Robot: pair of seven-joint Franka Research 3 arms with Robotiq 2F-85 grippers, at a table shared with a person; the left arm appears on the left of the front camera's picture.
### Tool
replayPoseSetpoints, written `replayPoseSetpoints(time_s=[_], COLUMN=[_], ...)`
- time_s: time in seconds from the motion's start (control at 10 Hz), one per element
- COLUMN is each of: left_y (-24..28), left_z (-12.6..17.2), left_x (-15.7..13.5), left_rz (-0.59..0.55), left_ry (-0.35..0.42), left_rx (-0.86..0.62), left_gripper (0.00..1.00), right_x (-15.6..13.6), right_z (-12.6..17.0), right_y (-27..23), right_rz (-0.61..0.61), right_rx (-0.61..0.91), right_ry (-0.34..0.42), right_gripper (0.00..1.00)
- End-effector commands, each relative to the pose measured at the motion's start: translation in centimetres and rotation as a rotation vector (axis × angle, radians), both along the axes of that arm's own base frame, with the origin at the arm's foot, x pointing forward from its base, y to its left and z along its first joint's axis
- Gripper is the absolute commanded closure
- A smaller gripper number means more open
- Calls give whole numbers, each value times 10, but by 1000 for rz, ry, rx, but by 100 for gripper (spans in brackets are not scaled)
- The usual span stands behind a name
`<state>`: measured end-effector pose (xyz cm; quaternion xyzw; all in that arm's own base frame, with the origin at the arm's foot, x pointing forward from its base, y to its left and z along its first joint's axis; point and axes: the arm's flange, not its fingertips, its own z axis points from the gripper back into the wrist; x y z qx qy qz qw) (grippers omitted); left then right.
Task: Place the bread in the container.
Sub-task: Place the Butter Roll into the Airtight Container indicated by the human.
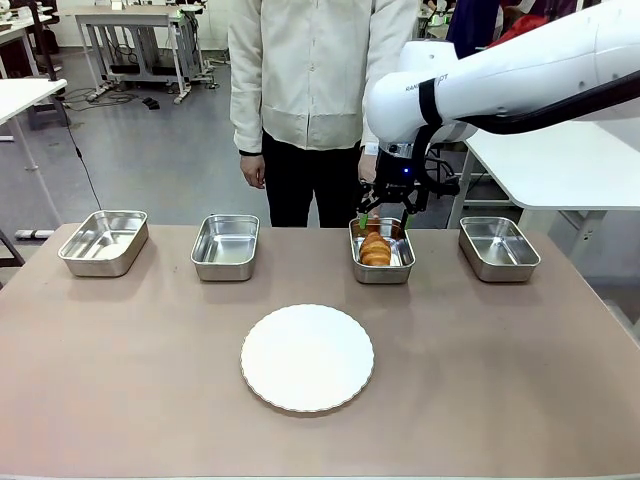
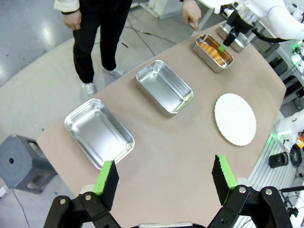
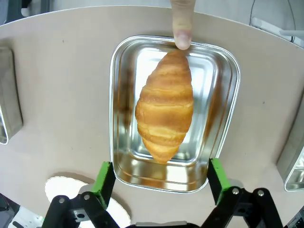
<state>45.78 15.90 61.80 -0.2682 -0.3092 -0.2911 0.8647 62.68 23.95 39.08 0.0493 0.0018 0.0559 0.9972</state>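
A brown-topped table [image 1: 150,380] carries four shiny rectangular steel trays in a far row [image 1: 103,243]; a round white scallop-edged plate [image 1: 307,358] lies nearer, centre.

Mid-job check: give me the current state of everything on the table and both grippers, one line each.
croissant: lying in the third tray from the robot's left, released.
croissant's tray: holds the croissant; a person's finger touches its far rim.
other three trays: empty.
white plate: empty.
right gripper: open, above the croissant's tray.
left gripper: open, holding nothing.
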Motion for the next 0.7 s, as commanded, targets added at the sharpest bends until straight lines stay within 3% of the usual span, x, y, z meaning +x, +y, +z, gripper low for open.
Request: replayPoseSetpoints(time_s=[0.0, 0.4, 0.6], left_y=[-1, -1, -1], left_z=[1, 1, 1], left_x=[-2, -2, -2], left_rz=[-3, -3, -3], left_ry=[-13, -13, -13], left_rx=[-18, -18, -18], left_gripper=[0, 0, 0], right_x=[0, 0, -45], right_z=[1, 0, 24], right_y=[-1, 0, -5], right_rz=[0, 0, 17], right_rx=[0, 0, -24], right_ry=[-2, 0, -118], right_gripper=[0, 0, 0])
